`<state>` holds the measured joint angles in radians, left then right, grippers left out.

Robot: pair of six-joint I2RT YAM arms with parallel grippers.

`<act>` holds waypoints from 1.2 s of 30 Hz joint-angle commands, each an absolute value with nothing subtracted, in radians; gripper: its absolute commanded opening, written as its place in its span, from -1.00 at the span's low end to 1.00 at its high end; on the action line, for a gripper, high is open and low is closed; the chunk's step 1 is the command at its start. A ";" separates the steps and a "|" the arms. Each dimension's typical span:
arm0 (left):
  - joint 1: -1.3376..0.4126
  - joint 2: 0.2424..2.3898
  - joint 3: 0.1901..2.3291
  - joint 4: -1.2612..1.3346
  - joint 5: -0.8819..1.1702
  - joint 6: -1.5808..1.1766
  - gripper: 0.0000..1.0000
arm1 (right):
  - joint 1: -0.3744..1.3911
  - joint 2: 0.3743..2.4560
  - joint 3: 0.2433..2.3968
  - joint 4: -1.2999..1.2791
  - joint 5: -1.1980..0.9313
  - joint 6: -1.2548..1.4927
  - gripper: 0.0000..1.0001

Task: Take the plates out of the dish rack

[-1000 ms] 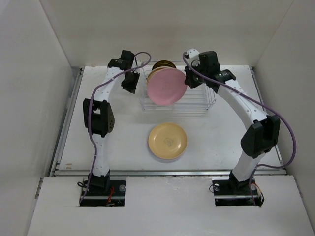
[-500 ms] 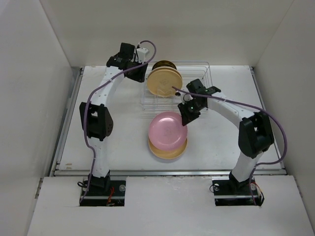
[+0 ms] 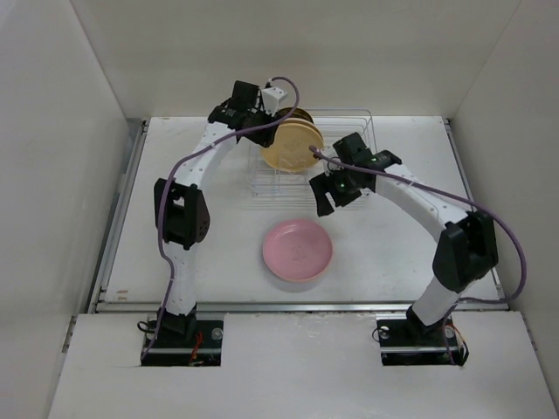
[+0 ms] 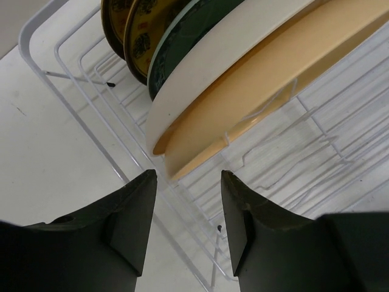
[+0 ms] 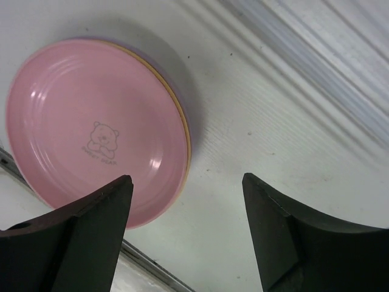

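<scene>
The dish rack of thin white wire stands at the back of the table. Upright in its left end are several plates: a yellow-orange one in front, then a cream one, a dark patterned one and a brown-and-yellow one. My left gripper is open, its fingers just short of the lower rims of the yellow-orange and cream plates, over the rack's wire edge. The pink plate lies flat on top of a stack. My right gripper hovers open and empty above its right rim.
Under the pink plate, thin orange and lavender rims show. The table's metal front rail runs close below the stack. White walls enclose the table on three sides.
My right arm carried the pink plate from the rack down onto the stack, let go, opened and lifted off. My left arm swung right to the rack's plates and opened.
</scene>
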<state>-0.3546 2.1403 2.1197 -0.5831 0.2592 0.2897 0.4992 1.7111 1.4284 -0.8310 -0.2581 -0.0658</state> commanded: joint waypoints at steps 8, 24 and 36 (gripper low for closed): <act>-0.371 2.197 2.154 -0.523 0.144 0.341 -0.36 | 0.460 1.490 1.496 -0.638 -0.022 0.052 0.64; -0.335 2.165 2.240 -0.615 0.175 0.347 -1.00 | 0.230 1.661 1.621 -0.603 0.396 0.405 0.85; -0.298 2.114 2.322 -0.704 0.319 0.259 -1.00 | 0.124 1.893 1.660 -0.477 0.238 0.362 0.79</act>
<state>-0.3149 2.2116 2.2604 -0.6968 0.2092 0.3546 0.1234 1.8950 1.6245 -0.5632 0.2993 0.3725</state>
